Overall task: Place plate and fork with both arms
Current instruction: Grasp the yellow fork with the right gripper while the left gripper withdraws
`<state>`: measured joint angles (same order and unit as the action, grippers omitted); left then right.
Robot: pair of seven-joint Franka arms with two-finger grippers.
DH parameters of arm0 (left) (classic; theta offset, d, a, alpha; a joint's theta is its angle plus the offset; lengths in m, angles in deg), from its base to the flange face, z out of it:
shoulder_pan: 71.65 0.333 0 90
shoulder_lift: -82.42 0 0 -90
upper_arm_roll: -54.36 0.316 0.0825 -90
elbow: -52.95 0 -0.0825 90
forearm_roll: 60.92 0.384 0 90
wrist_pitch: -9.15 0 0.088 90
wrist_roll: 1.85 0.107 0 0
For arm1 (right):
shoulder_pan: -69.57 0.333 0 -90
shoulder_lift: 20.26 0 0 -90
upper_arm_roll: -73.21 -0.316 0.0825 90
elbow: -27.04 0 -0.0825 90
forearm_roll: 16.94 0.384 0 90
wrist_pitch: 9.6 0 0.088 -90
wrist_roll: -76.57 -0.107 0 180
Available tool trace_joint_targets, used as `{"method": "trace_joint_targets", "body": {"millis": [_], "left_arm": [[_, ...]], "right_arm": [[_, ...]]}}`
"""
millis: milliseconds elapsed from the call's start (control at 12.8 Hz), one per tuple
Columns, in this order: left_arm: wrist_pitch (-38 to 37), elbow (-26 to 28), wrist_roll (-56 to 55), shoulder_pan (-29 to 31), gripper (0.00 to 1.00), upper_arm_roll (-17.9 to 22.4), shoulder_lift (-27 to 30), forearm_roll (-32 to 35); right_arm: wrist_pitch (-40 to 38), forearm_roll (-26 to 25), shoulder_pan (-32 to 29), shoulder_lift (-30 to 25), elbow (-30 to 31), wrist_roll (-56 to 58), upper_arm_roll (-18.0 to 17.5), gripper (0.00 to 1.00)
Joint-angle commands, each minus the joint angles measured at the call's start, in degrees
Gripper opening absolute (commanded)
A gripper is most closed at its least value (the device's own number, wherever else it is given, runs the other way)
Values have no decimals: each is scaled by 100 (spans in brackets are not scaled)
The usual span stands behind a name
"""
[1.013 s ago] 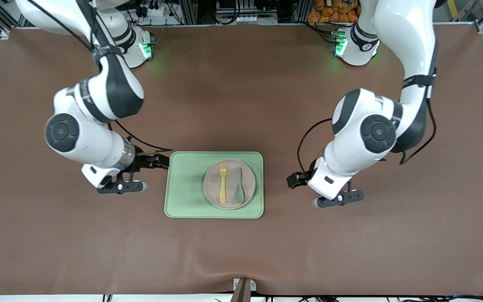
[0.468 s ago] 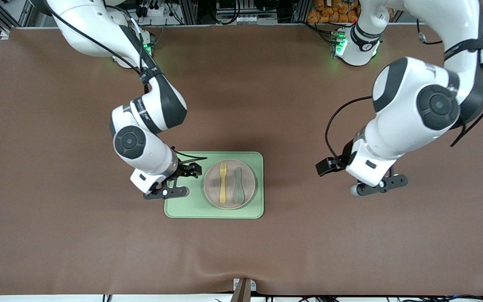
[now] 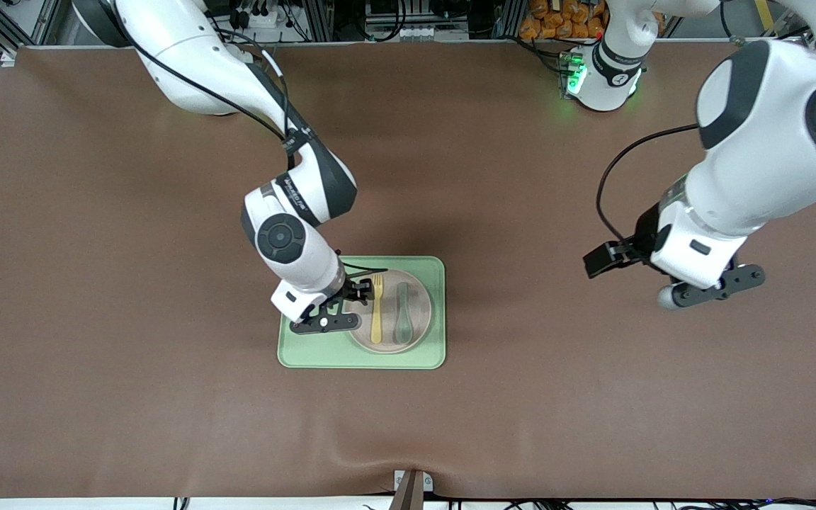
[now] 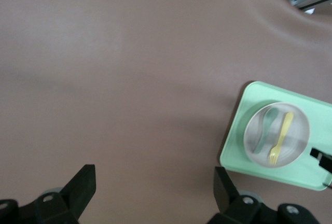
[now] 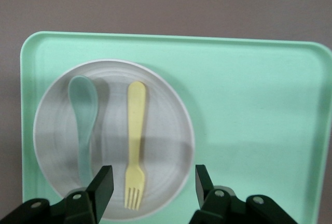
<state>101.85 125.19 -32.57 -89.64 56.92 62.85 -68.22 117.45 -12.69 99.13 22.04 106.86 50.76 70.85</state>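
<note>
The brown desk (image 3: 132,397) carries a green tray (image 3: 309,350) near its middle, and on the tray sits the plate (image 3: 422,322), with the fork (image 3: 377,312) and a grey-green spoon (image 3: 404,315) lying side by side in it, the fork toward the right arm's end. The right claw (image 3: 351,301) hangs low over the plate's rim beside the fork, its fingers (image 5: 104,185) spread apart and gripping nothing. The left claw (image 3: 670,273) is up over bare desk toward the left arm's end, well apart from the tray, also open and empty; that arm is moving up and away from the tray. The step in hand looks like the approach to the fork; the next move calls for centring the fingers on the thin handle and lowering without nudging the spoon or shifting the plate. The right wrist view shows the fork's tines lying between the spread fingers, which the front view shows just beside the claw; the left wrist view shows the whole tray from far off.
</note>
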Motion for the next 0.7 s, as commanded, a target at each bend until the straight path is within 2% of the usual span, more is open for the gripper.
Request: {"method": "trace_joint_targets", "body": {"millis": [0, 623], "left_arm": [[-401, 158, 162, 41, 100, -27, 330, 316], [-964, 343, 1014, 462, 100, -63, 1007, 484]], "right_arm": [[-66, -169, 163, 498, -660, -231, 60, 61], [136, -424, 410, 815, -617, -450, 60, 54]]}}
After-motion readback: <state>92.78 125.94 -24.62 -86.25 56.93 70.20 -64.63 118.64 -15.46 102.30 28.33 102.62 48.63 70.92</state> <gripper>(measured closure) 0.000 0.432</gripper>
